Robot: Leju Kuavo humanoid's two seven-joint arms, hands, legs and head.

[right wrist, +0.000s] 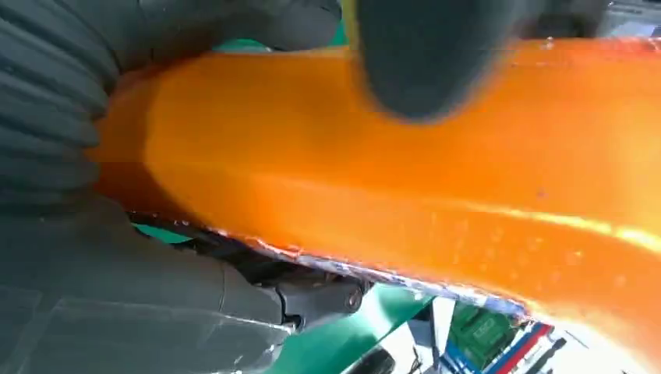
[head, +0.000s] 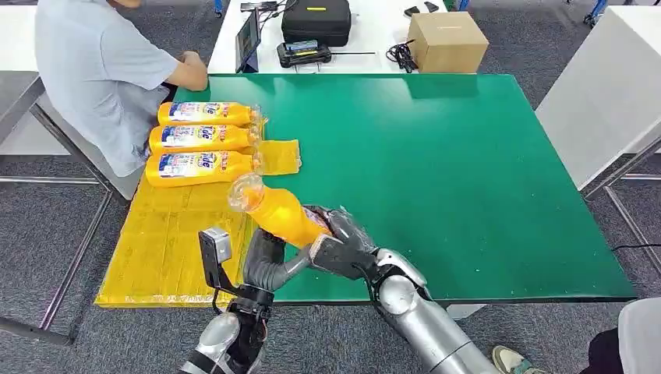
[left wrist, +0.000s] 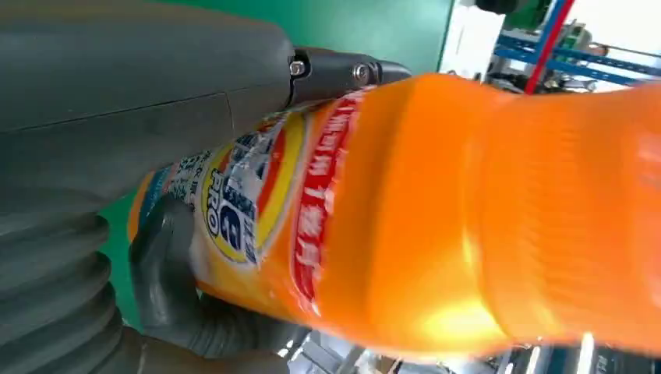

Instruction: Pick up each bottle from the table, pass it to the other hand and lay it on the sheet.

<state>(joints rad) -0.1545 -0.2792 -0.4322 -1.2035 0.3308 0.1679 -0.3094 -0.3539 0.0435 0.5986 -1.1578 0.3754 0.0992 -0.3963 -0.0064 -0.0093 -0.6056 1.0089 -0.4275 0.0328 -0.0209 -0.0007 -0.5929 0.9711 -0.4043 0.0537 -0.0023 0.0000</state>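
1. We hold the orange detergent bottle [head: 279, 213] in our right hand above the table's [head: 483, 179] near edge: right hand [head: 343, 241] clamped on its base, left hand [head: 265, 257] open beside its middle.
2. Its long axis points cap-first towards the yellow sheet [head: 167, 241], nearer our left hand.

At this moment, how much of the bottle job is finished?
Done: three bottles lie side by side on the yellow sheet. In hand: a fourth bottle is at the handover, the right hand holding it and the left hand open beside it. Left: laying it down; the green table shows no more bottles.
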